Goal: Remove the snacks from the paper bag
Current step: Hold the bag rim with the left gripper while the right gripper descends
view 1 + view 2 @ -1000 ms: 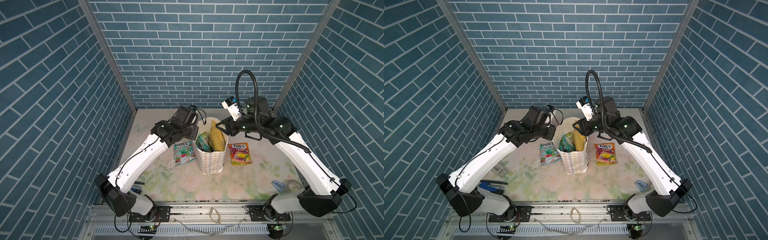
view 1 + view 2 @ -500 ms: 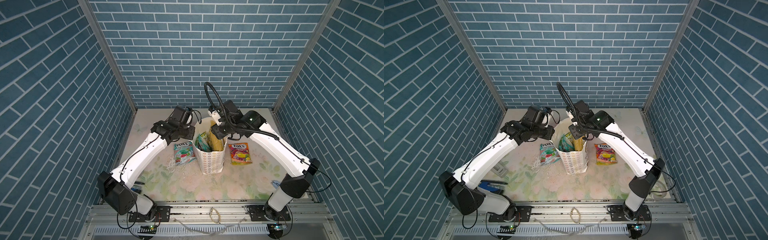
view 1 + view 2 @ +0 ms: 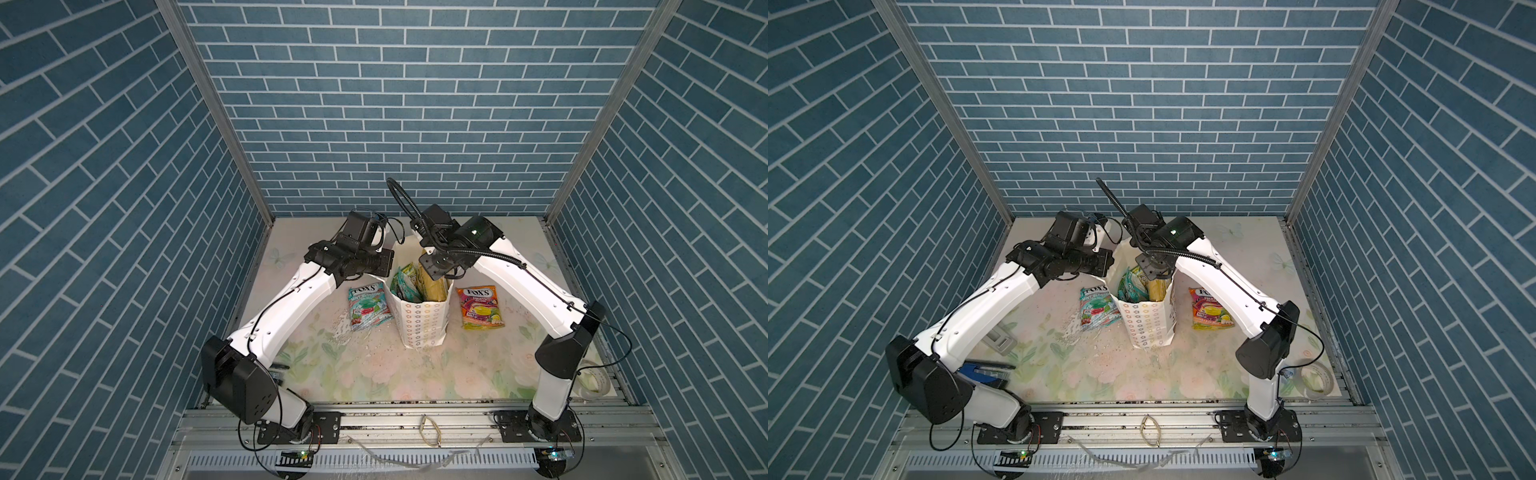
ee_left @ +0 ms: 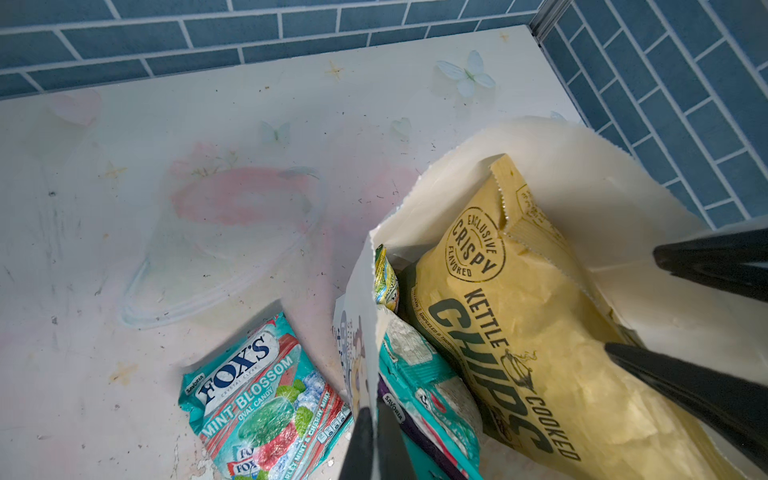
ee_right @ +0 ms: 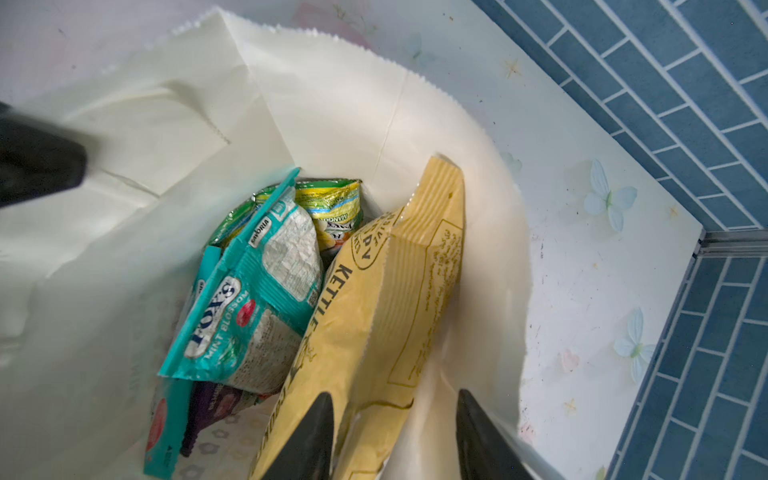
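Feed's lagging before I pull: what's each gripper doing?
Left gripper: closed, pinching the paper bag's rim.
Right gripper: open, straddling the kettle chips bag.

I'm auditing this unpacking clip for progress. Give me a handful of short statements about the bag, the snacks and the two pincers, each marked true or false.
1. The paper bag stands upright on the table. True.
2. The right pincer is open, with the top of the chips bag between its fingers. True.
3. The chips bag lies flat on the table. False: it stands inside the paper bag, next to several pouches.
4. The left pincer is shut on the paper bag's rim. True.
5. Both pouches on the table are teal. False: one is a teal pouch, the other an orange-pink pouch, one on each side of the paper bag.
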`<state>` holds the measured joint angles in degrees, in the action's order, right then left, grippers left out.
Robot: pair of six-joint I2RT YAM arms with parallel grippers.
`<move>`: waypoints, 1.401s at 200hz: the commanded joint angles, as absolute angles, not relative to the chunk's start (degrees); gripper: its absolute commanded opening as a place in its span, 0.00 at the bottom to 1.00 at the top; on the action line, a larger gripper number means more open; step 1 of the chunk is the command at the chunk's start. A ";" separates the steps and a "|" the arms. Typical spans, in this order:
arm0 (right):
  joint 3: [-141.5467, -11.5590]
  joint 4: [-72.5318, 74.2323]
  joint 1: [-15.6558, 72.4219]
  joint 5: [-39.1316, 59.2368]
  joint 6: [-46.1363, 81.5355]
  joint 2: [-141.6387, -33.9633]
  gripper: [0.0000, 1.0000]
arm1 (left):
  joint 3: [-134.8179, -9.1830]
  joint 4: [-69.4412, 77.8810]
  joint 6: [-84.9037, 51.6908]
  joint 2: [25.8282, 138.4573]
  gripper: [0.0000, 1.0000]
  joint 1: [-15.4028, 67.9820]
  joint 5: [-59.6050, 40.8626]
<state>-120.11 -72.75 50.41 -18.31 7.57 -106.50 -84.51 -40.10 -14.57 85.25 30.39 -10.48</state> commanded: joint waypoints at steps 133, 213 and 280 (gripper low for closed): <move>-125.95 -80.95 51.38 -21.86 11.65 -113.87 0.11 | -82.83 -36.88 -15.81 85.77 0.01 30.06 -13.11; -122.12 -71.75 51.49 -18.27 8.91 -106.47 0.00 | -82.86 -36.60 -15.82 85.96 0.01 30.06 -12.92; -118.30 -65.42 51.48 -15.38 6.61 -99.87 0.00 | -83.92 -36.97 -15.91 85.80 0.01 30.49 -12.69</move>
<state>-117.97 -69.73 51.03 -17.10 10.00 -104.49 -83.53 -36.99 -15.90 85.52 30.30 -13.06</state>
